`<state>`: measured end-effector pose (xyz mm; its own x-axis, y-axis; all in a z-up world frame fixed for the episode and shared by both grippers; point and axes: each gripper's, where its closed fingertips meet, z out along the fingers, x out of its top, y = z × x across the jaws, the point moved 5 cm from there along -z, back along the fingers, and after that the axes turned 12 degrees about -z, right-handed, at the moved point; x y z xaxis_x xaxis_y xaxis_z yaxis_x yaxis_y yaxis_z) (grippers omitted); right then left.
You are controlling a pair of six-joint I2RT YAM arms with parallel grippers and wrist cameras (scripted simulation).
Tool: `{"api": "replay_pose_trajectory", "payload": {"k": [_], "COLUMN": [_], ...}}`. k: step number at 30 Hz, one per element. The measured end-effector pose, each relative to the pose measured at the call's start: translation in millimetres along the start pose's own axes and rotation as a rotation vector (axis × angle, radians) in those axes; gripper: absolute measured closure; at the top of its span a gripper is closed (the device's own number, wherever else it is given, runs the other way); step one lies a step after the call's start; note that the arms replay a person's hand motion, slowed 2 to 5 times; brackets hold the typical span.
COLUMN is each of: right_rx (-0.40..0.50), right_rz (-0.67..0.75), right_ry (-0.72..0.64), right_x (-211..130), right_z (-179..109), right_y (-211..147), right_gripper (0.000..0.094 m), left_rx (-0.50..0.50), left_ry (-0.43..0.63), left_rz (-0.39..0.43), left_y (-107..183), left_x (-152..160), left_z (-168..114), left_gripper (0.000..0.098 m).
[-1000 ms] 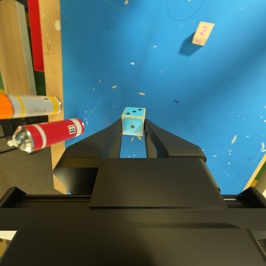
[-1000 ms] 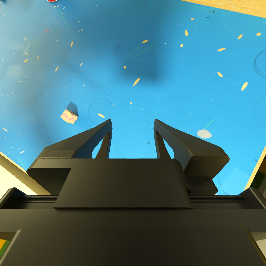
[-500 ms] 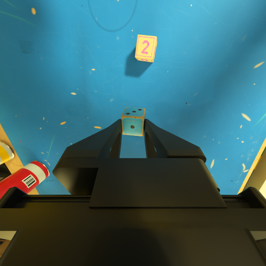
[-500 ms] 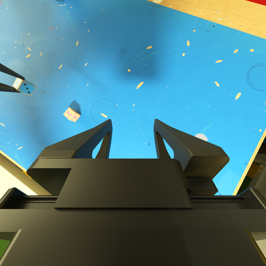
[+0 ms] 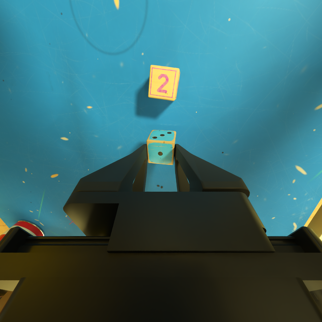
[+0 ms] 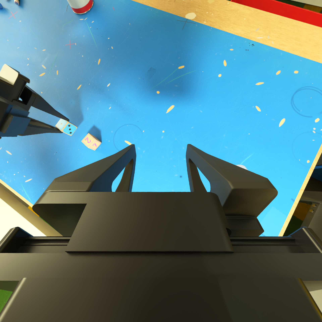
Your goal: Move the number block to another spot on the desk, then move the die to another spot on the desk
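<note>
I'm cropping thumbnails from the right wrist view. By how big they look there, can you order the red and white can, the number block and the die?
1. Red and white can, though the frame edge cuts it off.
2. Number block.
3. Die in the left pincer, only slightly smaller; it is held up nearer the camera, so true size is unsure.

Left black two-finger gripper: fingers clamped on blue-faced wooden die, raised off surface. Right black two-finger gripper: fingers spread, empty.

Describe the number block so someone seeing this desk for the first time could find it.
Start from the blue speckled desk top and find the left tool, shut on a pale blue dotted wooden die and held above the surface. Just beyond that die, resting on the desk, sits the small yellow wooden number block. Unlike the die, it carries pink framed numerals, not black dots.
</note>
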<state>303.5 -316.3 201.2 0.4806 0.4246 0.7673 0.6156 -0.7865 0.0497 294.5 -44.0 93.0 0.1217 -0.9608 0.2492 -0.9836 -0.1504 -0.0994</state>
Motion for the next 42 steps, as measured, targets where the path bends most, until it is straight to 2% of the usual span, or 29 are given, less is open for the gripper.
{"api": "replay_pose_trajectory", "payload": {"k": [22,42], "right_rx": [0.001,0.018], "right_rz": [0.023,0.036], "right_ry": [0.015,0.009], "right_x": [-4.1,-8.0], "right_z": [-4.5,-1.7], "right_y": [5.3,6.2], "right_gripper": [0.0451,0.045], "left_rx": [-0.024,-0.04], "left_ry": [-0.064,-0.092], "left_rz": [0.042,0.052], "left_y": [6.7,6.8], "left_x": [19.3,24.9], "left_z": [26.0,28.2], "left_gripper": [0.0717,0.0719]}}
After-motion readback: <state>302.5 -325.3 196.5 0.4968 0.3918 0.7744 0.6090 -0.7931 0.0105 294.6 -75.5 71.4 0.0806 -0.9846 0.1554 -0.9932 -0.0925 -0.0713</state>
